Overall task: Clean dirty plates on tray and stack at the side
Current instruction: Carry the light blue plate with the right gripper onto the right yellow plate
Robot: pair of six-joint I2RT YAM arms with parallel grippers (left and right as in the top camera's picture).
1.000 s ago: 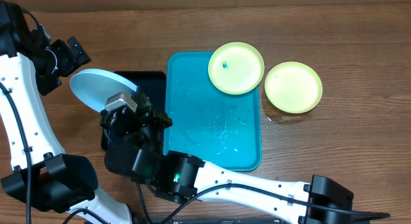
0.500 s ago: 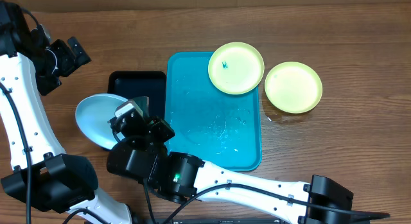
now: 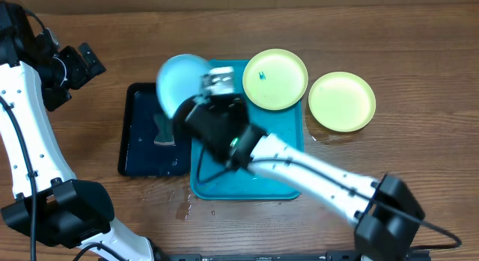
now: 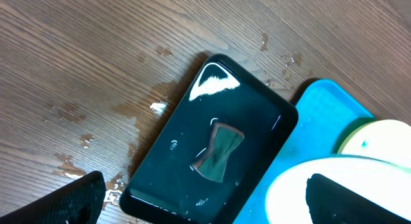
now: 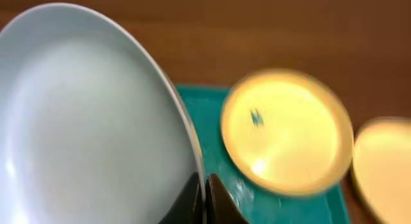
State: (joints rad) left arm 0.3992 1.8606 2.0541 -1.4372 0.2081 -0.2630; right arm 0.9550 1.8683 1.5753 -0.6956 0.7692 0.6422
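Wet table (image 4: 83,57). On it a black tray (image 4: 168,161) holds water and a dark sponge (image 4: 218,152) (flat, mid-tray). The blue tray (image 4: 321,115) is just beside it, with the pale plate (image 4: 298,192) and yellow plate (image 4: 385,137) overlapping it. The fingers (image 4: 77,198) are spread wide.

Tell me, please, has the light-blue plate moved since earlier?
Yes: the light-blue plate swung rightward, from the black tray's left side to its top-right corner.

- tray (image 3: 288,126): turquoise, rectangular, raised rim, lying flat on the table (image 3: 389,51).
- light-blue plate (image 3: 179,78): raised and tilted over the tray's far left corner, its rim pinched by the right gripper (image 5: 204,185).
- smeared yellow-green plate (image 3: 275,79): flat on the tray's far right corner (one small blue mark), overhanging the rim.
- second yellow-green plate (image 3: 342,102): flat on the table, just right of the tray.
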